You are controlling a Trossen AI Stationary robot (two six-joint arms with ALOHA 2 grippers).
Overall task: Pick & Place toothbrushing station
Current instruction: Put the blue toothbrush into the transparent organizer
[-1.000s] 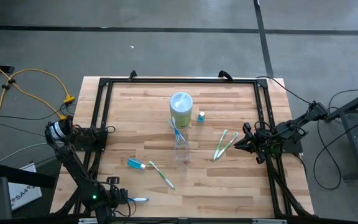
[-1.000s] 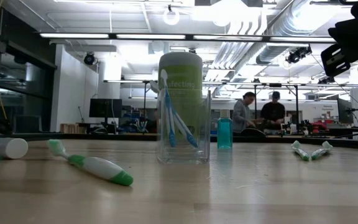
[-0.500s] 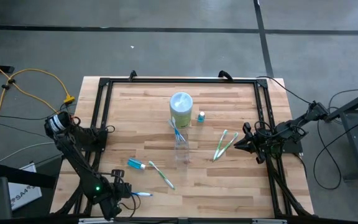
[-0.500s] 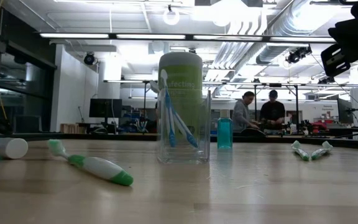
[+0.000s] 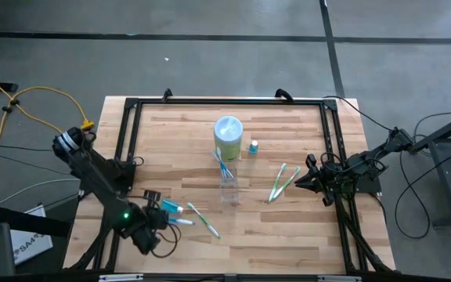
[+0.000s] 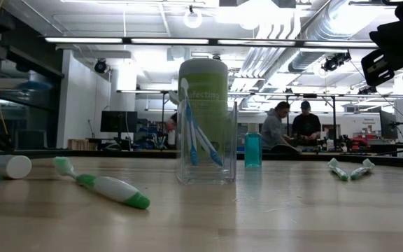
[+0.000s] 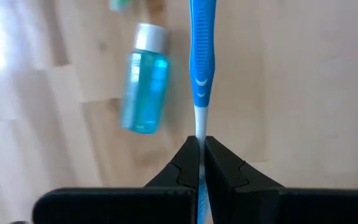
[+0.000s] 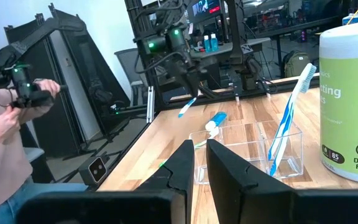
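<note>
Wooden planks make up the desk (image 5: 178, 137), ringed by a black frame, with both dark arms mounted at its sides. Largest on it is a green-and-white wipes canister (image 5: 228, 137), standing at the middle toward the far edge; its label reads "fecting" in the low view and "Do Not Flush" in the right wrist view. Just in front stands the clear tumbler (image 5: 228, 186), upright so brushes can stand in it; two blue-and-white toothbrushes (image 6: 191, 129) already lean inside, heads up.

Left tool (image 7: 201, 163) hovers over the desk's near left part, fingers clamped together on the white neck of a third blue toothbrush (image 7: 202, 59), held roughly level, handle pointing right; the grip near one end probably leaves the rest free to tip into the tumbler. Right tool (image 5: 304, 179) waits at the right edge, fingers close together and holding nothing.

Lying loose: a green-and-white toothbrush (image 5: 203, 220) near the left tool, a pair of green-and-white toothbrushes (image 5: 280, 182) just beside the right tool, a small blue-green bottle by the left tool, and a second bottle (image 5: 253, 146) upright beside the canister. These likely await collection.
</note>
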